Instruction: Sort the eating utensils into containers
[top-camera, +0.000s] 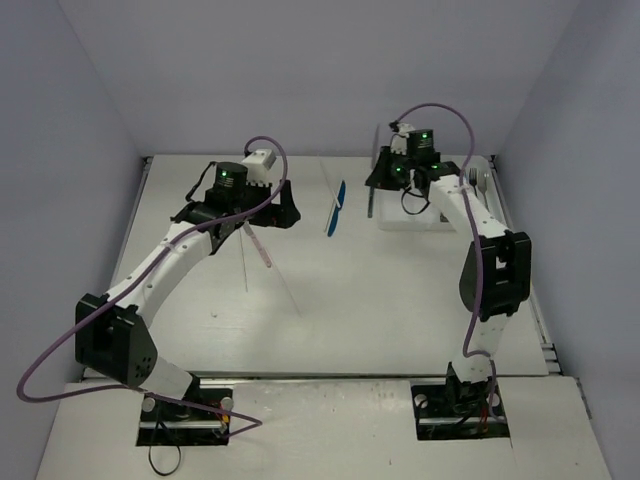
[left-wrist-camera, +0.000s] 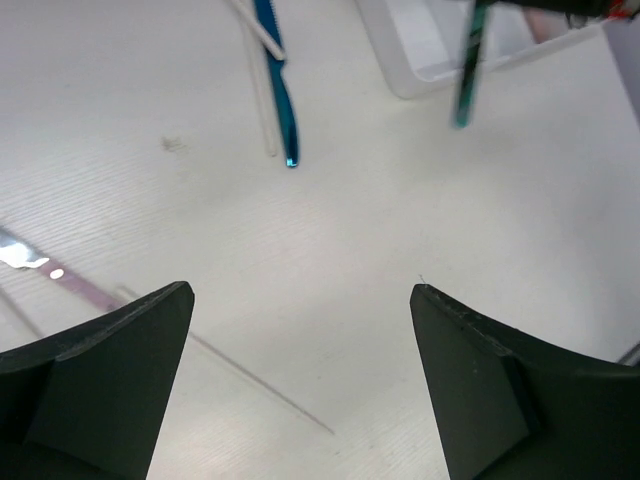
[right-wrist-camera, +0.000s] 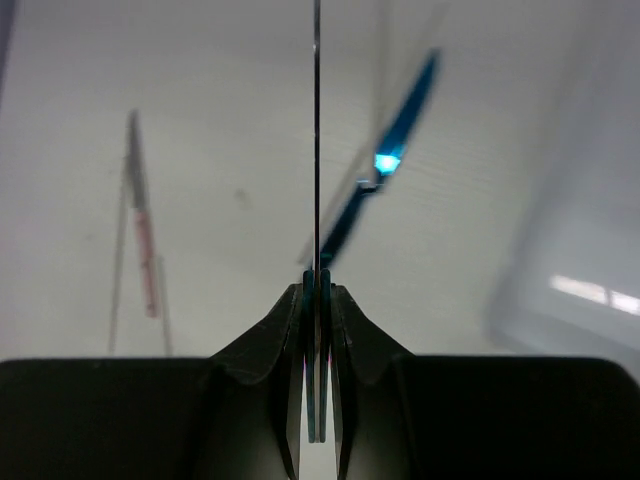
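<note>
One white tray (top-camera: 398, 222) at two o'clock, two arms (top-camera: 165, 255) from six. One blue utensil (top-camera: 336, 208) at twelve, one pink utensil (top-camera: 262, 247) at nine, one teal utensil (left-wrist-camera: 466, 80) at one. At least three pale sticks (left-wrist-camera: 266, 120)

Shows a matt white, finely grained table top (left-wrist-camera: 330, 250). Shows mirror-glossy metallic blue on the blue utensil (left-wrist-camera: 285, 100) at 12 o'clock, and a like teal sheen on the teal utensil (left-wrist-camera: 468, 80) at 1 o'clock. Reads as smooth glossy white plastic at the tray (left-wrist-camera: 397, 65). Reads as matt black plastic, faintly textured, on the left gripper's fingers (left-wrist-camera: 110, 370).
</note>
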